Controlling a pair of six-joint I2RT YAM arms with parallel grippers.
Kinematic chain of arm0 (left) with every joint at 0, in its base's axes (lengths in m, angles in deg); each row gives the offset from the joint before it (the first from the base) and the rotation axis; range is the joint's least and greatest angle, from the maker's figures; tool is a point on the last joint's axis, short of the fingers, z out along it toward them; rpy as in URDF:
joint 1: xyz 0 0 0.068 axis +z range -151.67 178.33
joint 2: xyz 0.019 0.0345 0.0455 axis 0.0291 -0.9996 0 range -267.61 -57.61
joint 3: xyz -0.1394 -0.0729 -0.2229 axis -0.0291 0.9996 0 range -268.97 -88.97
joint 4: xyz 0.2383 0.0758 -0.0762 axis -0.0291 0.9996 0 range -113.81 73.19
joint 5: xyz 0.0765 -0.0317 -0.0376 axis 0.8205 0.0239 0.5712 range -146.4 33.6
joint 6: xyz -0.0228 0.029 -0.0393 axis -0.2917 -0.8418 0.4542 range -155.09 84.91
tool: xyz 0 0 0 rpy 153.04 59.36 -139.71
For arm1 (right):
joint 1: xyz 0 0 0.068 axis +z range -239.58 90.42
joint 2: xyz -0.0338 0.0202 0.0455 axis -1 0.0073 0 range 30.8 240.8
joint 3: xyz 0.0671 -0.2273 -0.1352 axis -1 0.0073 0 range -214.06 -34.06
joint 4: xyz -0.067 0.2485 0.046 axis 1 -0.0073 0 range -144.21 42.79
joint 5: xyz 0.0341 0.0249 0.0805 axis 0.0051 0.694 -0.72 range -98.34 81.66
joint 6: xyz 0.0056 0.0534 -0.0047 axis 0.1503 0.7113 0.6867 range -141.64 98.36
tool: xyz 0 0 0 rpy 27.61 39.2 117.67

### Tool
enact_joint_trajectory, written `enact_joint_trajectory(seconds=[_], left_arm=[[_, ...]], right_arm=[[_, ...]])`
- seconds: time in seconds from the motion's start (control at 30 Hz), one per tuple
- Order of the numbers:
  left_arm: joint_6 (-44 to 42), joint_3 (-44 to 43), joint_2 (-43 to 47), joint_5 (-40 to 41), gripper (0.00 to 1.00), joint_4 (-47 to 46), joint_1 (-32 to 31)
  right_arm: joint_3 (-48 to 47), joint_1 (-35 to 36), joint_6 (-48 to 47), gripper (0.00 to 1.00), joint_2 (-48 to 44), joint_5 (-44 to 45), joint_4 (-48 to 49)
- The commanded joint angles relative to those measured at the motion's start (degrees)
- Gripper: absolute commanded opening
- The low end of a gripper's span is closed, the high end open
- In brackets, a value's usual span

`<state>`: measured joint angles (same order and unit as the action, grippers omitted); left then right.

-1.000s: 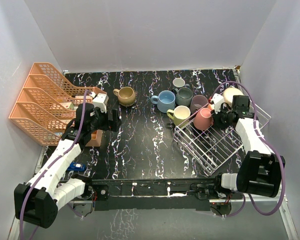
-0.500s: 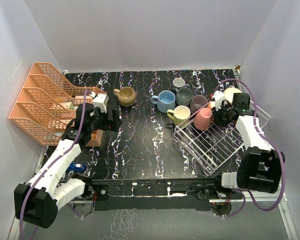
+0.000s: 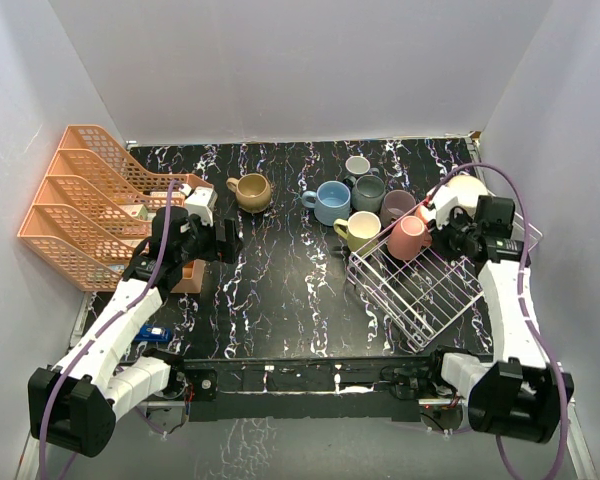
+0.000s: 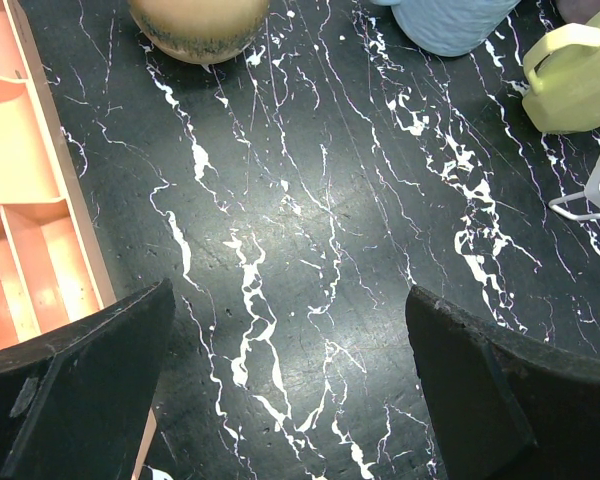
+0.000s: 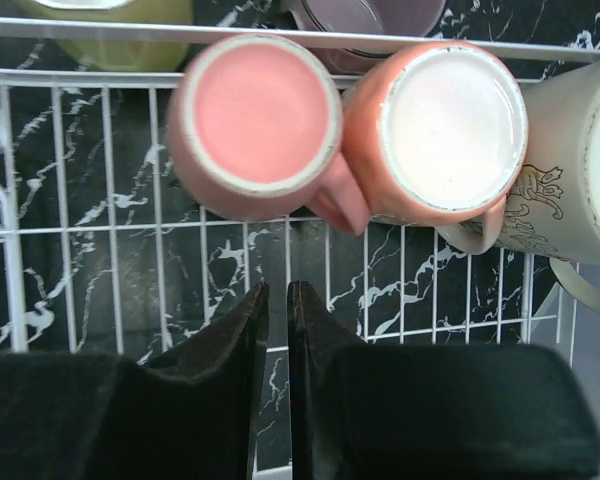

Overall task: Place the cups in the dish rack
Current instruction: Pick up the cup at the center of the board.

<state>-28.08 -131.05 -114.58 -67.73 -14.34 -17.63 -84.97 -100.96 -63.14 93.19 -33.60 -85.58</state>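
In the dish rack (image 3: 420, 290), right side of the table (image 3: 280, 300), three mugs line its far edge: pink mug (image 5: 255, 125) bottom up, peach mug (image 5: 435, 115) just beside it on the right and looking bottom up too, with the pink handle touching the peach wall; cream mug (image 5: 570, 170) with a printed figure is tight against the peach one at the rack's far right corner. The rest of the rack grid is bare wire. Outside the rack, just beyond its far rail: green mug (image 3: 362, 230) at the far left corner, mauve mug (image 3: 396, 205) beside it, then grey-teal mug (image 3: 368, 192), blue mug (image 3: 330, 201) and small grey mug (image 3: 357, 166) clustered further back. Tan mug (image 3: 251, 191) stands alone, well apart to the left. Right gripper (image 5: 277, 290) hangs over the rack just near-side of the pink and peach mugs, fingers (image 5: 235, 330) pinched almost together with only a sliver of gap, nothing between them. Left gripper (image 4: 285, 300) is over bare table near the orange tray organizer (image 3: 80, 205), fingers (image 4: 90, 380) spread wide, empty, tan mug ahead of it. Small blue object (image 3: 152, 333) lies by the left arm's base
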Motion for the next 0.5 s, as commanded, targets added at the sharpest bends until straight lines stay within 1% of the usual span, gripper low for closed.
enact_joint_trajectory(seconds=[0.0,0.13,0.23,0.3,0.37,0.47], left_arm=[[-0.4,1.0,2.2,-1.4,0.97,-0.9,0.2],[2.2,0.9,1.7,-2.1,0.97,-2.2,0.2],[7.6,-0.3,0.1,-4.4,0.97,-2.1,0.2],[12.1,-0.6,-0.9,-7.2,0.97,-3.2,0.2],[15.9,-1.2,-1.6,-9.1,0.97,-4.6,0.3],[18.9,-4.4,-3.9,-9.5,0.97,-5.5,0.3]], right_arm=[[-1.8,-0.1,-0.5,0.19,-6.0,-7.2,-5.9],[-7.3,-0.1,0.0,0.34,-5.8,-21.6,-11.7],[-9.7,0.6,0.5,0.45,-3.4,-31.7,-12.9],[-10.2,1.3,0.1,0.53,-1.8,-36.1,-12.3],[-10.4,1.7,-0.1,0.58,-0.3,-39.1,-11.0],[-9.7,1.8,-0.2,0.63,0.8,-42.1,-8.9]])
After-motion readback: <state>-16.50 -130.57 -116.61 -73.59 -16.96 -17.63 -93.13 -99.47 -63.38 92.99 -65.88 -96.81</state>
